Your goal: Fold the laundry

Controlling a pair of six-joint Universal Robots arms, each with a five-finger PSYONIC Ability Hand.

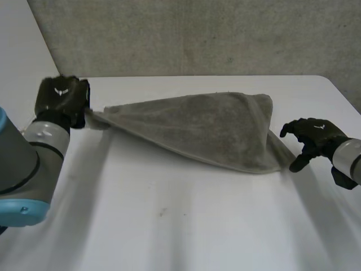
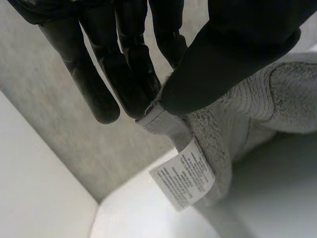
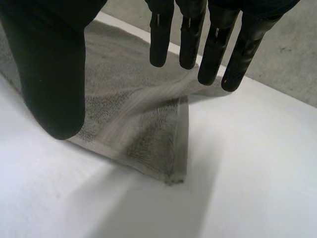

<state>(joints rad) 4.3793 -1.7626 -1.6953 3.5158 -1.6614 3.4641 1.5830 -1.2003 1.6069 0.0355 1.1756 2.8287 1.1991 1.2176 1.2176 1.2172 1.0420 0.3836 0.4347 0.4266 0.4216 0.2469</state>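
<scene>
Towel [image 1: 197, 130] counting comes to one: a single grey piece, sitting across the middle of the white table [image 1: 169, 237], with a broad bare stretch of tabletop lying open on the near side of it.

At the towel's right end, the right hand [image 1: 313, 138] is hovering just beside the low corner. In the right wrist view its fingers [image 3: 218, 44] are hanging straight and spread, well apart from the thumb [image 3: 49, 74], and are gripping nothing. The towel's hemmed corner [image 3: 173, 176] is resting flat on the table beneath them.

At the other end, the left hand [image 1: 61, 100] is holding its corner raised off the table, so the cloth is running taut from there down to the right. In the left wrist view the thumb [image 2: 233, 54] is pinching the hem against the fingers [image 2: 133, 74], and one white care label [image 2: 184, 178] is dangling below the pinch.

Beyond the towel, a narrow bare strip is leading to the table's far edge, and a grey floor [image 1: 197, 34] is showing beyond it.
</scene>
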